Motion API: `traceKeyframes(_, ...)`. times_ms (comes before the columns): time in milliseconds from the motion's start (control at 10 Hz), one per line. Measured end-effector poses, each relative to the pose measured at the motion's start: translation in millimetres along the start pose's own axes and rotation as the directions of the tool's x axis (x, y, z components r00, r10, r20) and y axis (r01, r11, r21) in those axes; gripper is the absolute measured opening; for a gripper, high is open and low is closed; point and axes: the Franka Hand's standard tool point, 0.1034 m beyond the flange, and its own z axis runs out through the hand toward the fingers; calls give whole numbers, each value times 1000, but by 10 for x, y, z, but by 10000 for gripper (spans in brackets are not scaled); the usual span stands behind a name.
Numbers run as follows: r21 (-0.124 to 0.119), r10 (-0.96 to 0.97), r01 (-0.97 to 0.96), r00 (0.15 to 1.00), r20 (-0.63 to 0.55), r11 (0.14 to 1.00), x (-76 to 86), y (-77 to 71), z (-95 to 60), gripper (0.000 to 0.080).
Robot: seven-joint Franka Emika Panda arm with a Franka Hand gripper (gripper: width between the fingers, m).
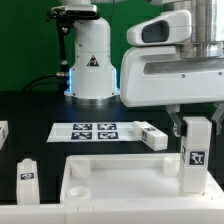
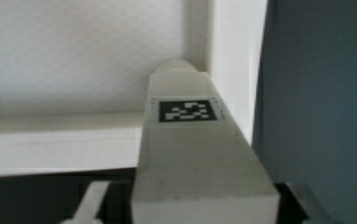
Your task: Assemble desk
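The desk panel (image 1: 120, 182) is a large white rimmed rectangle lying flat at the front of the table. My gripper (image 1: 192, 127) is shut on a white block leg (image 1: 193, 160) with a black-and-white tag. It holds the leg upright at the panel's corner on the exterior view's right. I cannot tell whether the leg's lower end touches the panel. In the wrist view the leg (image 2: 193, 150) fills the middle between my fingers (image 2: 100, 205), with the panel's rim (image 2: 207, 40) and floor (image 2: 77, 60) behind it. The corner socket is hidden by the leg.
The marker board (image 1: 97, 130) lies behind the panel. One loose leg (image 1: 152, 137) lies at its end on the exterior view's right. Another leg (image 1: 27, 172) lies left of the panel, and a white part (image 1: 3, 131) shows at the left edge. The robot base (image 1: 90, 62) stands behind.
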Motion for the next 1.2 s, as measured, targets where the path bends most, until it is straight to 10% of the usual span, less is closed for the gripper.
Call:
traceKeyframes(700,41,658,-656,752,-45,753,-57,52,0,285)
traceKeyframes(1100,52,992,-992,117,45,115,-82,-6,11,285)
traceKeyframes(1200,53,985,-985,165,42,163,-85,-5,13,285)
